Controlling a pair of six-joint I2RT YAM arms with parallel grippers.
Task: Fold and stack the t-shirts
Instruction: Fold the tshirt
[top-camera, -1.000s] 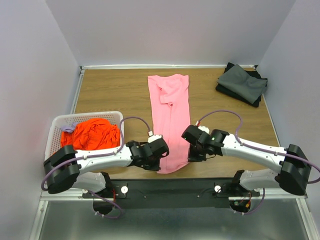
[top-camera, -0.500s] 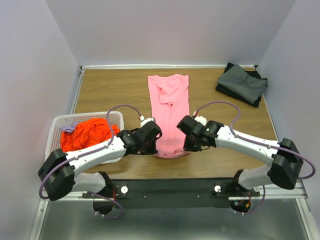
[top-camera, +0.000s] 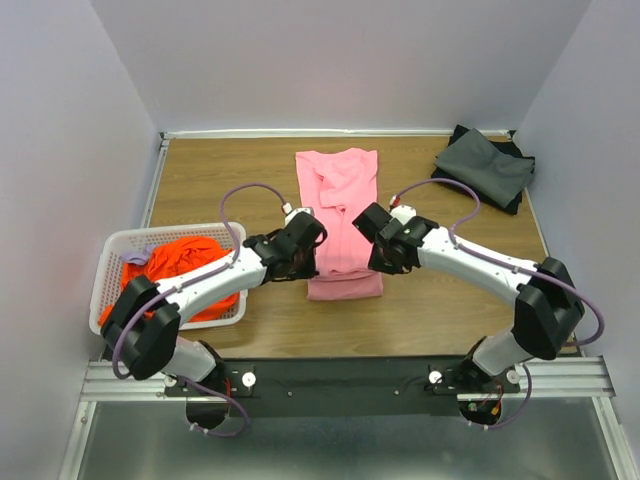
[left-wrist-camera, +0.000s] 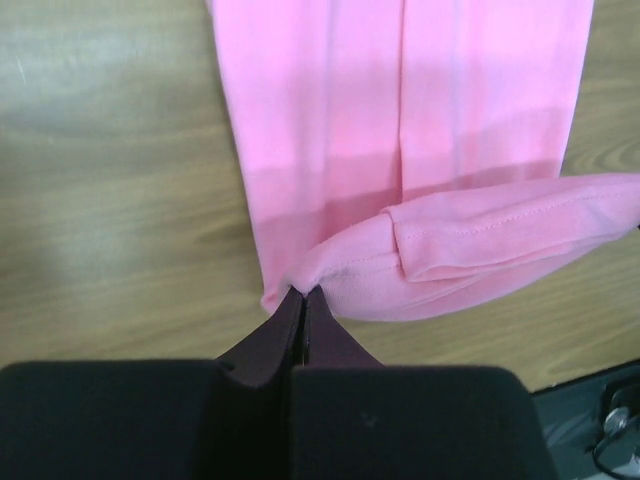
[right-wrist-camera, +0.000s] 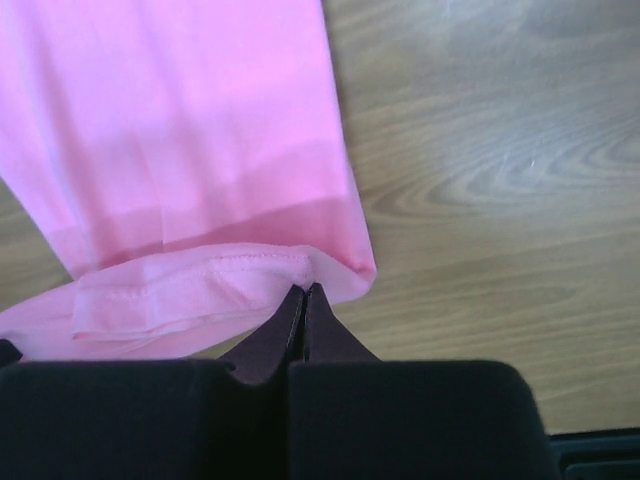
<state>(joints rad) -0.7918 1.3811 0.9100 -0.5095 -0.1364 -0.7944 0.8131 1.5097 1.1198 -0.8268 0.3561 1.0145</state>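
Left jaws and right jaws each pinch a near corner of the pink t-shirt (top-camera: 345, 195), its hem doubled back over the cloth lying mid-table (top-camera: 220, 185). Folded dark t-shirts (top-camera: 485, 168) rest at the far right corner.

Your left arm (top-camera: 200, 287) runs from its base at the near-left corner forward and inward, its white forearm angled toward the middle of the bench (top-camera: 215, 180). Your right arm (top-camera: 485, 268) mirrors it from the near-right, its elbow out by the right edge and its forearm slanting in toward the centre. The two wrists sit near each other at about the same depth, facing one another with a gap between them. Your left fingers (left-wrist-camera: 280, 335) are pressed together, pinching one corner of the pink t-shirt (left-wrist-camera: 330, 150) hem. Your right fingers (right-wrist-camera: 275, 335) are likewise closed tip to tip on the other corner.
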